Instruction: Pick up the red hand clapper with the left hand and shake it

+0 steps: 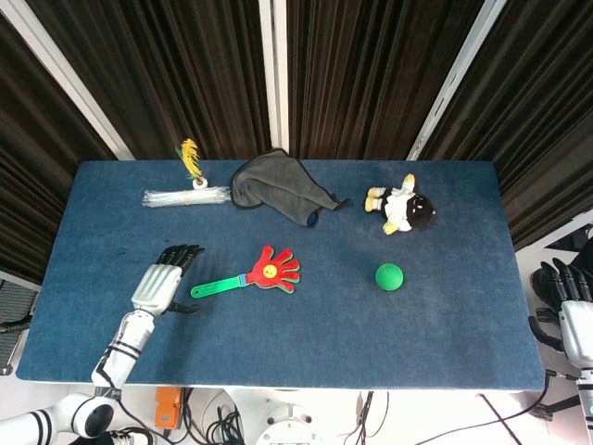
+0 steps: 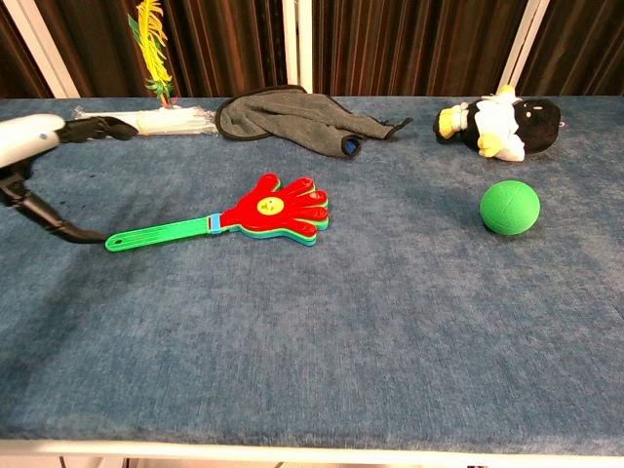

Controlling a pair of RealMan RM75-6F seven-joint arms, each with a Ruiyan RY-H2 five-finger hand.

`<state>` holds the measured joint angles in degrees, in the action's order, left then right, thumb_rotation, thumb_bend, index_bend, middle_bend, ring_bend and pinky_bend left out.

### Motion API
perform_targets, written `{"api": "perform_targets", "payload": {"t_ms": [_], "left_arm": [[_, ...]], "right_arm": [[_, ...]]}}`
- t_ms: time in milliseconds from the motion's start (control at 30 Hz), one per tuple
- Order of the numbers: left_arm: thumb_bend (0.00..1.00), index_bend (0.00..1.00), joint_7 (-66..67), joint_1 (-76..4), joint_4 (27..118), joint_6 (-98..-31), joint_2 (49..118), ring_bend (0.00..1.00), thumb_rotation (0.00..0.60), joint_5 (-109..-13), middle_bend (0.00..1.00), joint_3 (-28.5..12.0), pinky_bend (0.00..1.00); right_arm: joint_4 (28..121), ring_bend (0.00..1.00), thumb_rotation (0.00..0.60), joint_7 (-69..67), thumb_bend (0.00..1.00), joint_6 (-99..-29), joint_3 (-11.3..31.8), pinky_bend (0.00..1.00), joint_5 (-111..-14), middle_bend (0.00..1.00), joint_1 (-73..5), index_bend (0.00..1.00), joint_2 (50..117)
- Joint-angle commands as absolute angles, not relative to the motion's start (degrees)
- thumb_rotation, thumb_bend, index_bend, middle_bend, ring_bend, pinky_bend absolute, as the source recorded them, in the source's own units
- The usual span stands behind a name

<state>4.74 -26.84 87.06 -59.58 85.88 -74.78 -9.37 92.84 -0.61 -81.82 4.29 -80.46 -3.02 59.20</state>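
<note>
Clapper (image 1: 250,276) lying flat mid-table (image 1: 306,334), untouched. Left hand (image 1: 159,286) hovering empty, fingers spread, just beside its green handle (image 2: 161,234). Grasp, lift and shake all pending. Right hand (image 1: 576,324) idling empty off-table.

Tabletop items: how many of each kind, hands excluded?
Toys: 3 (red hand clapper with green handle, green ball, black-and-white plush animal)
Grey cloths: 1
Clear plastic bundles: 1
Yellow-green feathered shuttlecocks: 1
Total: 6
</note>
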Motion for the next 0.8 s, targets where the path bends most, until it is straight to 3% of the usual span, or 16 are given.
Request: {"api": "perform_targets", "payload": {"t_ms": [33,500,800], "left_arm": [[0.05,0.16,2.6,-28.7,84.6,-57.7,88.9,0.0,0.6,-72.5,0.09,-10.7,0.0],[0.05,0.23,3.0,-34.2,77.9,-51.0,97.1,0.0,0.562,-63.7,0.1,-12.7,0.0],[0.06,0.26,10.1,-37.4,75.9,-51.0,99.9,0.0,0.467,-58.8,0.1,-14.0,0.0]], "right_arm": [[92.7,0.0,0.6,-0.7,0.24,-81.6,4.2,0.0,-80.4,0.0,-3.1,0.0,59.2],[92.5,0.0,0.6,-1.2,0.24,-81.5,4.5,0.0,-80.2,0.0,-3.1,0.0,59.0],[91.8,0.0,0.6,-2.0,0.24,-81.0,4.7,0.0,-79.6,0.0,-3.2,0.0,59.0]]}}
